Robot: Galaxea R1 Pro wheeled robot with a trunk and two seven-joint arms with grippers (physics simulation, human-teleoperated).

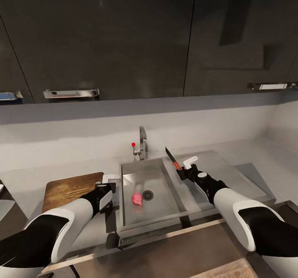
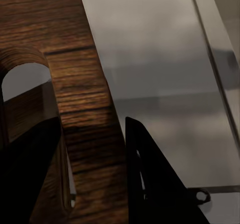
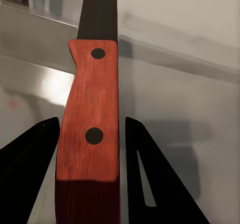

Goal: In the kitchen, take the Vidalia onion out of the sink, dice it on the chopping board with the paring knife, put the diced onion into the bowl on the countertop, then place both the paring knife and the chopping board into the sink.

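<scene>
lying beside the drain in the sink (image 1: pixel 165 211), the onion (image 1: pixel 137 199); right gripper (image 1: pixel 185 171) clamps the paring knife (image 1: pixel 173 158) above the sink, left gripper (image 1: pixel 106 183) pinches the chopping board (image 1: pixel 68 190) beside it on the countertop (image 1: pixel 25 187).

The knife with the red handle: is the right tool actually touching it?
Touching. In the right wrist view the knife handle sits clamped between the right tool's two dark fingers, with only a thin gap showing at the right side.
</scene>
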